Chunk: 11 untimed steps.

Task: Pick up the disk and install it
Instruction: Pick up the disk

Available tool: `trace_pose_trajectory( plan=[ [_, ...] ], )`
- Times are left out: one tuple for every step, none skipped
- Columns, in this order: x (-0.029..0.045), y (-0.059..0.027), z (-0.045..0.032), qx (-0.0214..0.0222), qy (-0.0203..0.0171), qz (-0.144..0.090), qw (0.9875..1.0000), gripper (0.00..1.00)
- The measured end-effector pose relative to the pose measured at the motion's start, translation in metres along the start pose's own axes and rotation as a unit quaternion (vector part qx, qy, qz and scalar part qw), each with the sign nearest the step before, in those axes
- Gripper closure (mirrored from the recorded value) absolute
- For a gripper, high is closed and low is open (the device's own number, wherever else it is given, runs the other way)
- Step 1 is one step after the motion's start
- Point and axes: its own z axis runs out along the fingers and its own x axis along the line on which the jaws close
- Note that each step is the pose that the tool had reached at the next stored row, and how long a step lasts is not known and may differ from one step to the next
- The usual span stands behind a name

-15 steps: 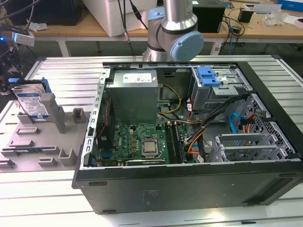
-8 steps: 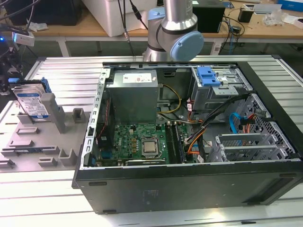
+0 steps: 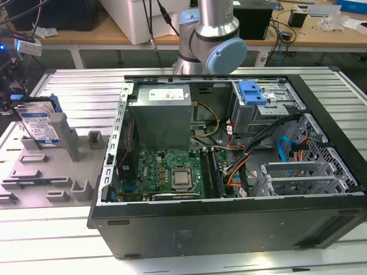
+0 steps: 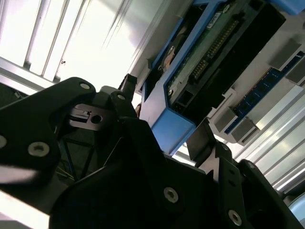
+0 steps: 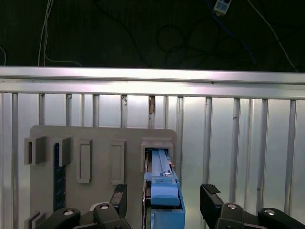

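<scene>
The disk (image 3: 38, 124) is seen standing on edge in a slot of a grey fixture plate (image 3: 40, 172). The plate lies on the slotted aluminium desk (image 3: 80, 86) at the exterior view's left, beside the opened computer case (image 3: 229, 229). The disk's blue-and-white label is turned towards the camera, and its blue carrier rail is visible along the edge.

In the first wrist view the gripper (image 5: 164, 195) is held spread, with one of its black fingers (image 5: 209, 196) on each side of the blue carrier. A gap is seen between each finger and the disk, so nothing is pinched. In the second wrist view the disk's connector end and green circuit board are shown between the fingers.

Inside the case, a blue plastic latch (image 3: 252, 91) on the silver drive cage and a grey power supply box (image 3: 160, 117) are seen. The arm (image 3: 209, 34) is seen behind the case.
</scene>
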Motion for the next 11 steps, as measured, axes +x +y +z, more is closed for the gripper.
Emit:
trace_pose_trajectory(
  plan=[
    [0.0, 0.0, 0.0, 0.0, 0.0, 0.0, 1.0, 0.3],
    [0.0, 0.0, 0.0, 0.0, 0.0, 0.0, 1.0, 0.36],
    [0.0, 0.0, 0.0, 0.0, 0.0, 0.0, 1.0, 0.36],
    [0.0, 0.0, 0.0, 0.0, 0.0, 0.0, 1.0, 0.36],
    [0.0001, 0.0, 0.0, 0.0, 0.0, 0.0, 1.0, 0.36],
    [0.0001, 0.0, 0.0, 0.0, 0.0, 0.0, 1.0, 0.36],
    [0.0001, 0.0, 0.0, 0.0, 0.0, 0.0, 1.0, 0.36],
    [0.0001, 0.0, 0.0, 0.0, 0.0, 0.0, 1.0, 0.36],
    [0.0001, 0.0, 0.0, 0.0, 0.0, 0.0, 1.0, 0.36],
    [0.0001, 0.0, 0.0, -0.0001, 0.0, 0.0, 1.0, 0.36],
    [0.0002, 0.0001, 0.0002, 0.0, 0.0, 0.0, 1.0, 0.36]
  ],
)
